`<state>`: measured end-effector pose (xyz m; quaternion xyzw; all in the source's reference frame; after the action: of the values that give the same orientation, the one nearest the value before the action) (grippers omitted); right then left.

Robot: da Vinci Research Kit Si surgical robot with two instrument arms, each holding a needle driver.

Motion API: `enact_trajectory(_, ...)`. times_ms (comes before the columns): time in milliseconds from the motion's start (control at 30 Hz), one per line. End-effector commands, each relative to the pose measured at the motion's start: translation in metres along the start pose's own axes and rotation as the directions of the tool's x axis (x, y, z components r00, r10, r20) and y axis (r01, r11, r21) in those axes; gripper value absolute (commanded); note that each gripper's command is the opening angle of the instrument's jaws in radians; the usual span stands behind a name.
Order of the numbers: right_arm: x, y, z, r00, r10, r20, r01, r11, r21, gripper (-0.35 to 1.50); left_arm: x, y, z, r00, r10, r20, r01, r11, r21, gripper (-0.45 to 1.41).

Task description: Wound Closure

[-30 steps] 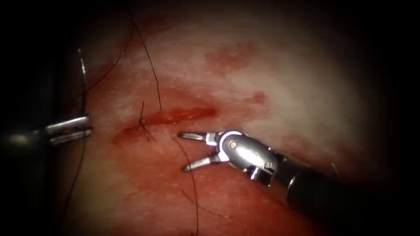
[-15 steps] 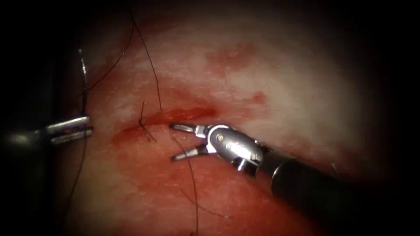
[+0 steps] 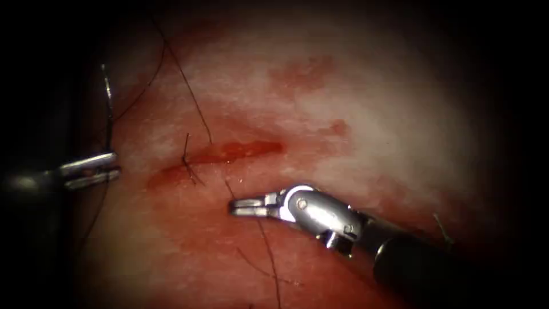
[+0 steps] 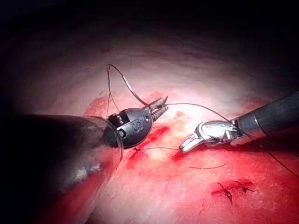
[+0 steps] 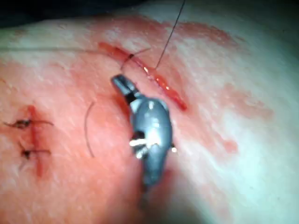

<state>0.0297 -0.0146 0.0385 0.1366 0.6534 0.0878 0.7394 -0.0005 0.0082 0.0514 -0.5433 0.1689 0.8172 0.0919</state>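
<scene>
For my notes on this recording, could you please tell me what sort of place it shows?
Probably a bench set-up for suturing practice: a slab of tissue with a short cut wet with red fluid, dark thread trailing across it, and the right tool and left tool working at it.

We saw the right tool (image 3: pixel 237 206) just below the cut (image 3: pixel 229 153), the left tool (image 3: pixel 108 169) well off to its left, thread (image 3: pixel 269 252) on the tissue (image 3: pixel 354 114) between.
</scene>
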Motion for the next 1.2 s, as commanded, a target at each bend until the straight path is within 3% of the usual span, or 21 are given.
enact_trajectory(33,0.0005,-0.0011,0.0007,1.0,-0.002,-0.005,0.002,1.0,0.01,-0.35,-0.0005,0.0,0.0008,1.0,0.001,-0.001,-0.001,1.0,0.0,-0.45)
enact_trajectory(400,0.0043,-0.0073,0.0004,1.0,-0.02,0.0,0.02,0.997,0.071,-0.35,-0.0005,0.0,0.0007,1.0,0.001,0.001,-0.001,1.0,0.0,-0.45)
enact_trajectory(1200,0.007,-0.0114,-0.0001,1.0,-0.017,-0.008,0.018,0.992,0.123,-0.35,-0.0005,0.0,0.0007,1.0,0.002,0.003,-0.002,1.0,0.001,-0.45)
